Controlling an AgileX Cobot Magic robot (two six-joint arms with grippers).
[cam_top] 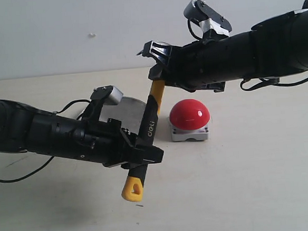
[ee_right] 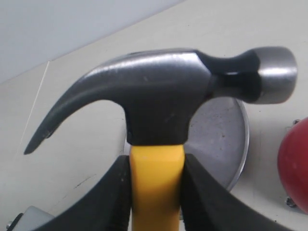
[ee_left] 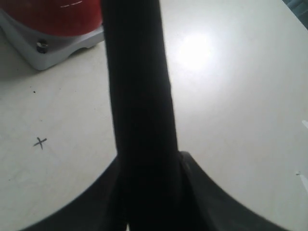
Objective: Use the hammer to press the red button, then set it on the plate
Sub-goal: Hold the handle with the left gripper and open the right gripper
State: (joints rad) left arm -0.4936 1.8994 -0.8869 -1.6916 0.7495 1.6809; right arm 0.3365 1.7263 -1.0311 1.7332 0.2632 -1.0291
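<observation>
White lettering reading "deli" runs along the black grip of the yellow-and-black claw hammer with a dark steel head. It is held over the table, its long axis steeply tilted, head uppermost and yellow looped end lowest, with the striking face towards the glossy red dome button on a grey square base and the claw away from it. The left gripper clamps the lower black grip and the right gripper clamps the yellow neck under the head, in front of the round silver metal plate.
</observation>
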